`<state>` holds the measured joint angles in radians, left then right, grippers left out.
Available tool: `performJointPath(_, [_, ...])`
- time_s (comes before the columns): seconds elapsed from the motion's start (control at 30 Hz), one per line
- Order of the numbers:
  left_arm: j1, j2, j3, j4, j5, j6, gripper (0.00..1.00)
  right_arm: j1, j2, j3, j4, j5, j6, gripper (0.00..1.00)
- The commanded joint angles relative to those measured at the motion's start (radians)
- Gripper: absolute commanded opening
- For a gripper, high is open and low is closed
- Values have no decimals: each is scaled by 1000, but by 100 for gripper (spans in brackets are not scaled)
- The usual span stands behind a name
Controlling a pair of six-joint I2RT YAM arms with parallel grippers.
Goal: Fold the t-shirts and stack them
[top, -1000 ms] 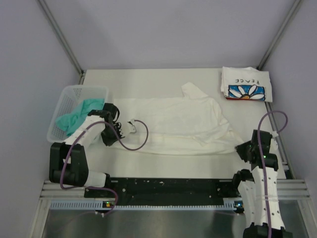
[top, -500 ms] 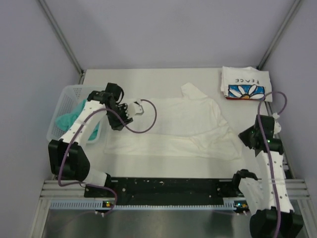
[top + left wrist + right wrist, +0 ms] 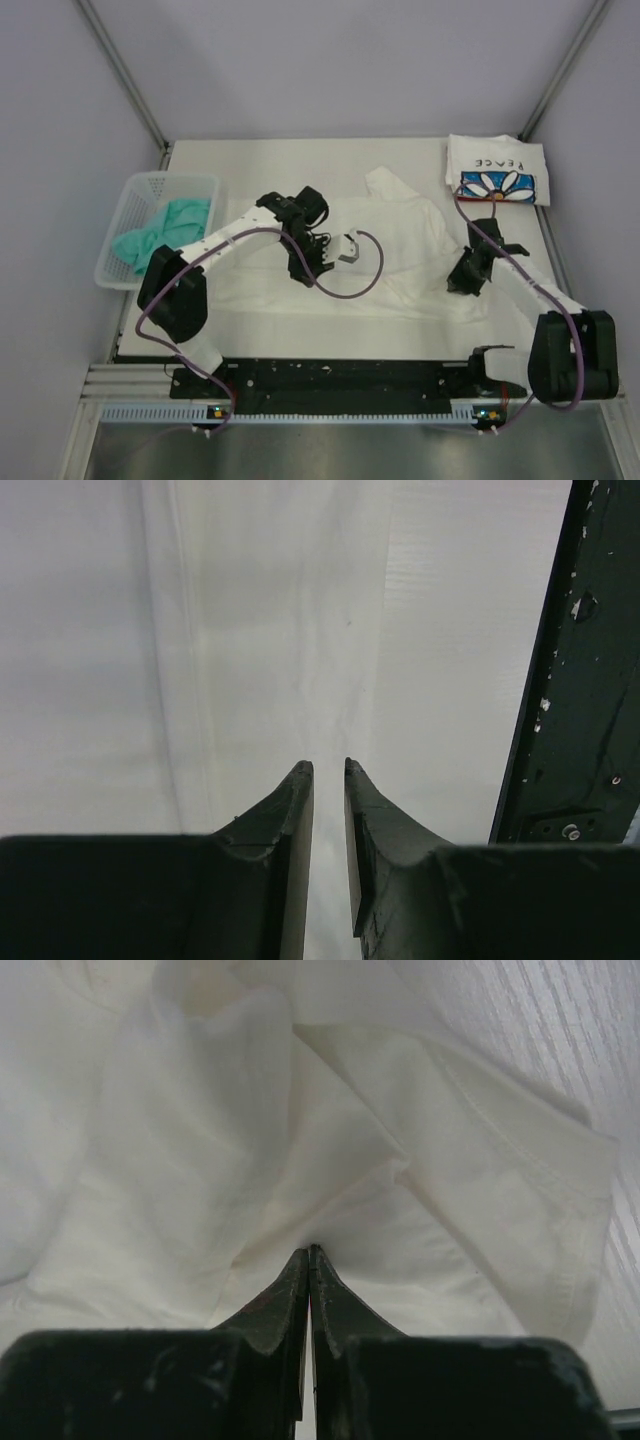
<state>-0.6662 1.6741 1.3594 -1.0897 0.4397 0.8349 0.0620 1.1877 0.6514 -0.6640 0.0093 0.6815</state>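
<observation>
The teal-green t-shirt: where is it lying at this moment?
In the top view the teal-green t-shirt lies crumpled in the white mesh basket at the left side of the table, left of the big white shirt.

the left arm (image 3: 240, 222) covers part of the large white t-shirt (image 3: 400, 235); the basket (image 3: 150, 180) half-hides the teal t-shirt (image 3: 165, 225).

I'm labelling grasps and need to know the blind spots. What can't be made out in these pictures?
- Left gripper: left wrist view, jaws nearly closed; they pinch nothing, and its wrist covers them in top view.
- Teal t-shirt: top view, bunched in the basket; lower part hidden by its wall.
</observation>
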Motion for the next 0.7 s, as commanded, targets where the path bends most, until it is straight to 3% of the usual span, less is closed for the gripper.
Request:
performJointPath(0.0, [7, 18, 14, 22, 51, -26, 24, 16, 114, 88, 93, 11, -39, 0])
performJointPath(0.23, [7, 35, 15, 39, 28, -16, 24, 90, 256, 261, 63, 67, -63, 0])
performJointPath(0.47, [7, 87, 56, 40, 48, -7, 24, 93, 355, 287, 79, 66, -88, 0])
performJointPath(0.67, [-15, 148, 173, 1, 129, 15, 27, 113, 536, 534, 126, -2, -42, 0])
